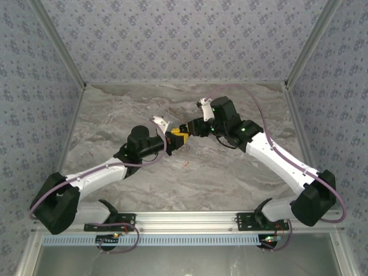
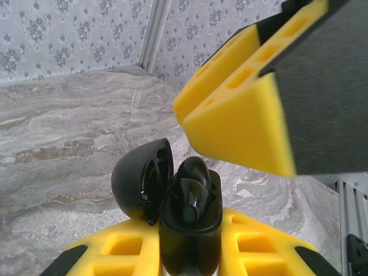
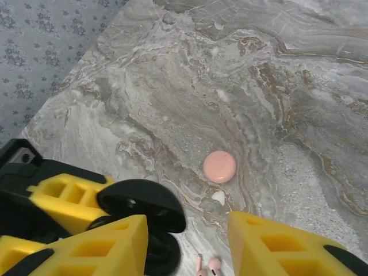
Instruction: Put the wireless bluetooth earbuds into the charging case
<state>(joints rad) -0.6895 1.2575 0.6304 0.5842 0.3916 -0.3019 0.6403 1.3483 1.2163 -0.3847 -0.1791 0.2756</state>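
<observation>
The left gripper (image 2: 190, 256) is clamped on the black charging case (image 2: 190, 233), whose lid (image 2: 141, 181) is swung open. Glossy black earbuds (image 2: 192, 195) sit inside; I cannot tell whether 1 or 2. The right gripper (image 3: 187, 230) hovers just beside it, jaws partly apart, gripping nothing. 1 pink disc (image 3: 219, 167) lies on the marble table (image 3: 287, 86).

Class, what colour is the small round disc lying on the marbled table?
The small round disc is plain salmon pink; the right wrist view shows it best.

Nothing readable anywhere, no logo, label or number (the wallpaper (image 1: 172, 40) is just a floral print), and the open black case (image 2: 190, 230) looks totally unmarked too.
</observation>
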